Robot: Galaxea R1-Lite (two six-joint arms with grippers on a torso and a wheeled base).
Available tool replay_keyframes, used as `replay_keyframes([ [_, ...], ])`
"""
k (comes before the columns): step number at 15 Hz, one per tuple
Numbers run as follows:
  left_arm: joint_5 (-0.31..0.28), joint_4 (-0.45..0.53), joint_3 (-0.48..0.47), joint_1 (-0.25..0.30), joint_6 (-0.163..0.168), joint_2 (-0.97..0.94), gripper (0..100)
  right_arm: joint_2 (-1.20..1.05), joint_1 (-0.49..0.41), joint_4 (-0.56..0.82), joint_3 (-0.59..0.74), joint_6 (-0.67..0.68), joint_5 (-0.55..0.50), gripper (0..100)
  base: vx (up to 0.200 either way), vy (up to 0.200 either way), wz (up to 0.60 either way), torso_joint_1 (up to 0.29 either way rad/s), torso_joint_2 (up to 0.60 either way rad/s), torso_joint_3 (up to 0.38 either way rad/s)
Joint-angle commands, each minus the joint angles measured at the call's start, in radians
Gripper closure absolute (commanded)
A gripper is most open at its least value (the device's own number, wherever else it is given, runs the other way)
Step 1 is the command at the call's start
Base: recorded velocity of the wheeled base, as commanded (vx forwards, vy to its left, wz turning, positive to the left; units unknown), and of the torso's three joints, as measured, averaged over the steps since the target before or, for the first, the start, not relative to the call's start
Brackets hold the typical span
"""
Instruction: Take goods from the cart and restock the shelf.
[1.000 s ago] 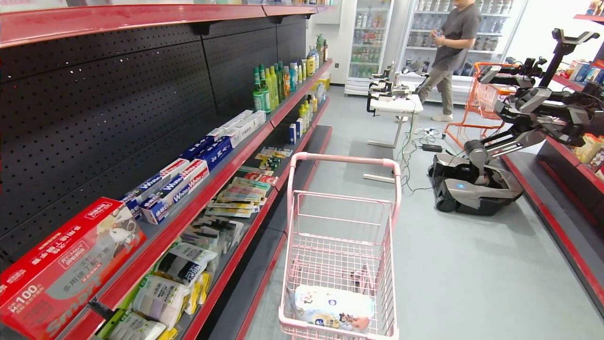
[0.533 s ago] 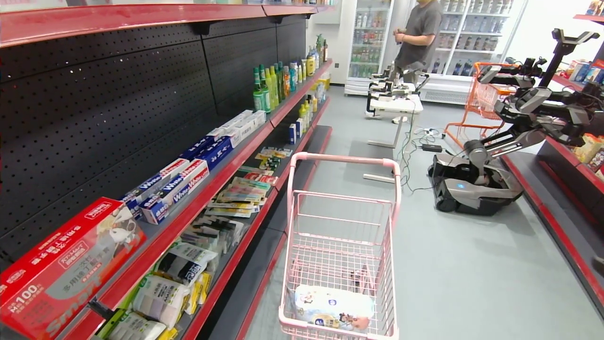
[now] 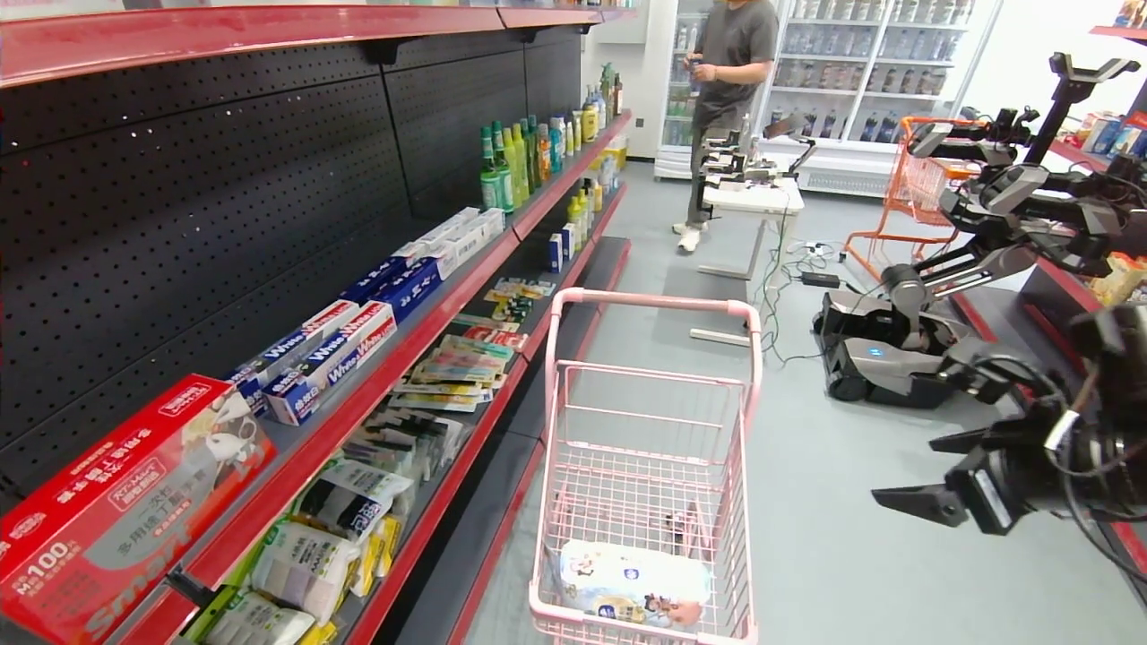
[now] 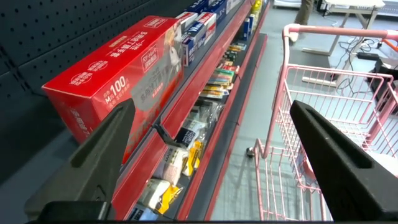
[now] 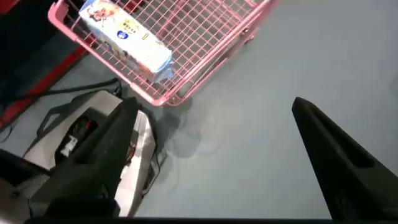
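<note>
Between its spread fingers the right gripper (image 3: 907,468) holds nothing; the soft white pack (image 3: 632,587) lies below and to its left, low in the cart (image 3: 659,302). The risk, as I judge it — a finger catching the pink wire rim on the descent, or knocking the wheeled cart away. Open floor lies under the gripper; past the cart stands the shelf (image 3: 358,412). The left gripper (image 4: 211,107) is spread too, empty, near the shelf edge.

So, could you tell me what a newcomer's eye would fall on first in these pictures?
Most likely the pink cart in the middle of the aisle, with a single white pack lying in its basket. Next, the big red box at the near end of the shelf on the left, and the right pincer hanging open above the floor to the cart's right.
</note>
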Motion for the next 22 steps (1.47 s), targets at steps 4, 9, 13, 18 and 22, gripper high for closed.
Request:
replay_keyframes([
  [4,0.001,0.000,0.000,0.000,0.000,0.002,0,0.509,0.194,-0.009,-0.260,-0.075,0.025,0,0.000,0.000,0.00,0.000,0.00,0.000],
  [9,0.001,0.000,0.000,0.000,0.000,0.002,0,0.655,0.274,-0.070,-0.317,-0.089,0.015,0,0.000,0.000,0.00,0.000,0.00,0.000],
  [13,0.001,0.000,0.000,0.000,0.000,0.002,0,0.707,0.328,-0.088,-0.314,-0.106,0.015,0,0.000,0.000,0.00,-0.037,0.06,0.039],
  [18,0.001,0.000,0.000,0.000,0.000,0.002,0,0.759,0.329,-0.088,-0.317,-0.255,0.015,0,0.000,0.000,0.00,-0.074,0.16,0.087],
  [22,0.001,0.000,0.000,0.000,0.000,0.002,0,0.795,0.329,-0.113,-0.346,-0.289,0.015,0,0.000,0.000,0.00,-0.088,0.18,0.100],
])
